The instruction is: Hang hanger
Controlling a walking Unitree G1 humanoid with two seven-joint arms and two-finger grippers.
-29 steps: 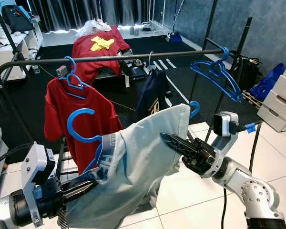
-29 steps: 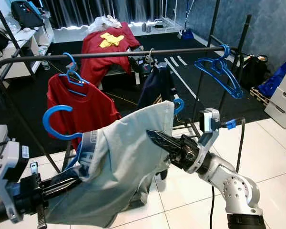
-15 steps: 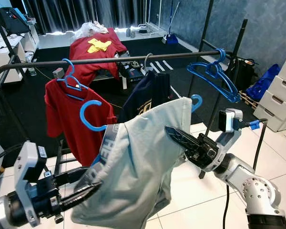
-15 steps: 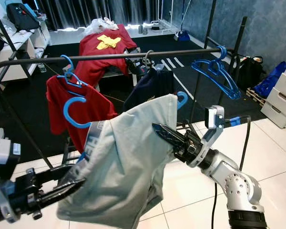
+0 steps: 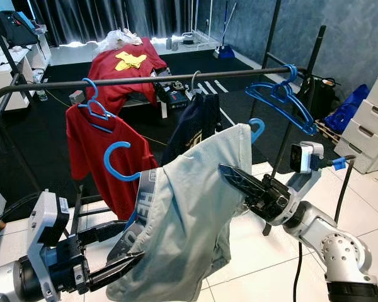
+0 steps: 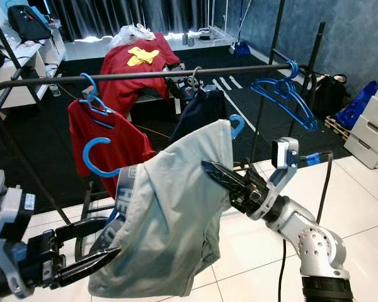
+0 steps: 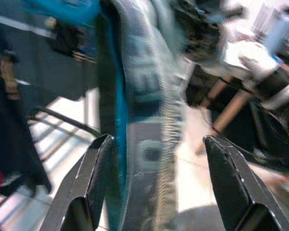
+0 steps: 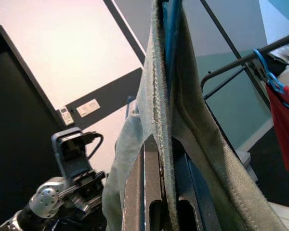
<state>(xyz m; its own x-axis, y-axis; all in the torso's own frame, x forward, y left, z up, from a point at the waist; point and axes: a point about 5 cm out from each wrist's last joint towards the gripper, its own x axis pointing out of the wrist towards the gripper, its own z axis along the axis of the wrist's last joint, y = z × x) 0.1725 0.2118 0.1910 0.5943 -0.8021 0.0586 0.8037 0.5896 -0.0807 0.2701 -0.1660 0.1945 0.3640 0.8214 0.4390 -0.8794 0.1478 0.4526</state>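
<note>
Your right gripper (image 5: pixel 230 177) is pinched shut on the pale grey-green shorts (image 5: pixel 189 220), its long black fingers buried in the soft fabric at the upper edge. Your left gripper (image 5: pixel 120 251) holds its two fingers spread apart on either side of the shorts' lower waistband, where lettered elastic shows. The blue plastic hanger (image 5: pixel 116 165) carrying the shorts sits between your arms, its curved hook below the dark metal rail (image 5: pixel 145 79) and not on it. Up on that rail hang a red T-shirt (image 5: pixel 104 157), a navy garment (image 5: pixel 198 123) and an empty blue hanger (image 5: pixel 280 104).
</note>
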